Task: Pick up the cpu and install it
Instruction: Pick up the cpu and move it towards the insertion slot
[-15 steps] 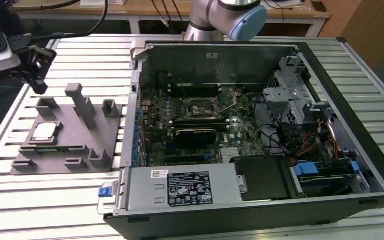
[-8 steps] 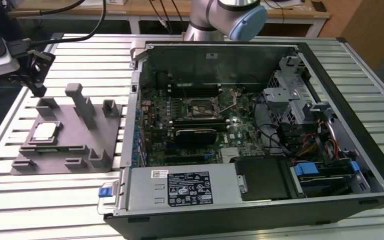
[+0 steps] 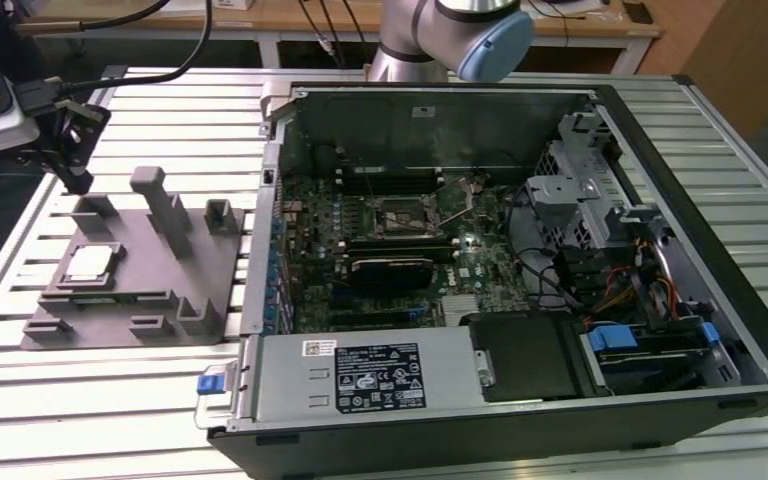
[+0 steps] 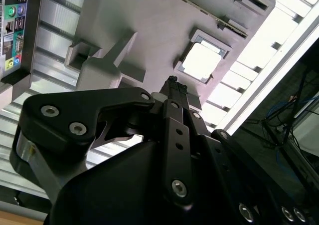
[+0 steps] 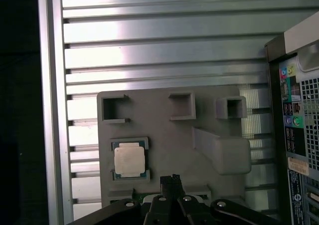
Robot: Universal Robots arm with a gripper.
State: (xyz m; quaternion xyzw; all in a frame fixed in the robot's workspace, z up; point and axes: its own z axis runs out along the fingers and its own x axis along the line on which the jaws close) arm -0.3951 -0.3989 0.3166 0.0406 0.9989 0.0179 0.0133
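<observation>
We find the cpu lying flat in its recess on the grey fixture, on the surface to the exterior view's left of the computer case, while our gripper, narrowed with nothing between its fingers, hangs above and beside the chip, not touching it.

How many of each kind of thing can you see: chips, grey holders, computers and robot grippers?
cpu: 1
grey fixture: 1
computer case: 1
gripper: 1
Total: 4
</observation>
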